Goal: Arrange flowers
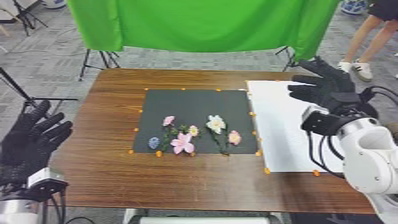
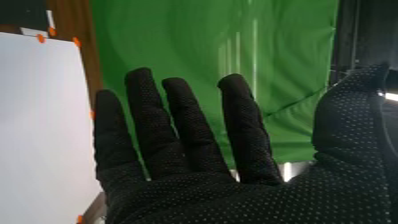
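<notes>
In the head view, flowers (image 1: 182,143) lie on a dark mat (image 1: 191,106), likely light, soft-petaled and best pinched by the stems (image 1: 222,146); the left hand (image 1: 28,147) is open, empty. In the right wrist view, the right hand (image 2: 222,200) spreads, empty.

Six flowers (image 1: 182,144), two hands (image 1: 324,82), one table (image 1: 191,180)

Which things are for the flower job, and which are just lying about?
For the job:
big pink flower
smaller pink flowers
white flower with yellow centre
flat black mat under them
flat white sheet, maybe

Just about:
green cloth hanging behind
small orange dots
</notes>
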